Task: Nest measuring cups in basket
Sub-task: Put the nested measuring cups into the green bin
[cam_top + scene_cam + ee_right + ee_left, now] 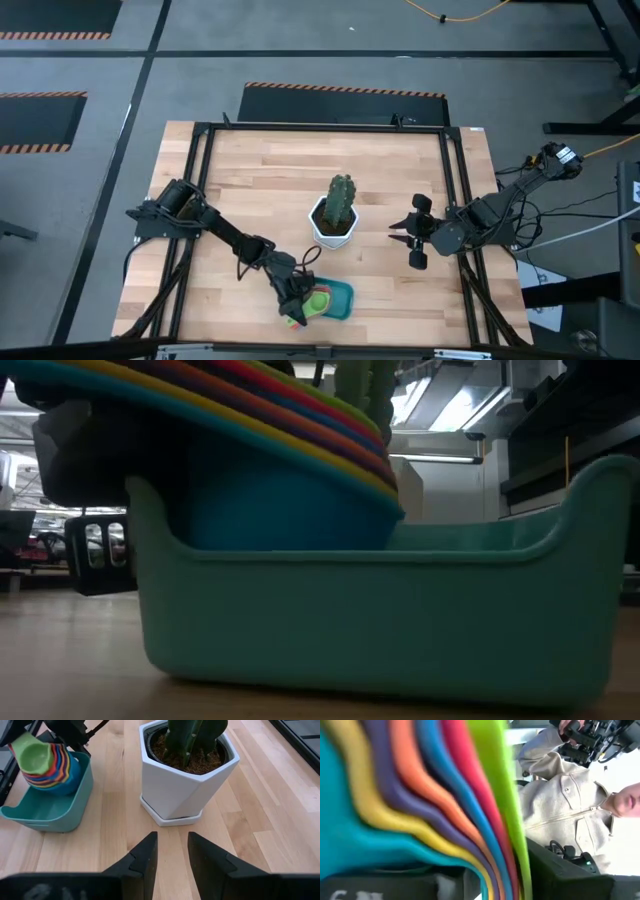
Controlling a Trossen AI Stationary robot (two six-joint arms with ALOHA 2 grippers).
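Stacked measuring cups (44, 762) tilted in basket (60, 810).
L tool (293, 305) at stack, grip state can't tell; R tool (172, 851) slightly spread, empty, nr cactus pot (187, 775).

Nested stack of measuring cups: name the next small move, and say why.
Probably open the left gripper and release: the nested stack of coloured plastic measuring cups already sits tilted inside the teal plastic basket, its handles at that gripper.

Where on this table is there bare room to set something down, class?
Free: the wood behind the cactus pot, and between the left arm and the pot. Crowded: the near edge, where the left pincer holds stacked cups in the basket.
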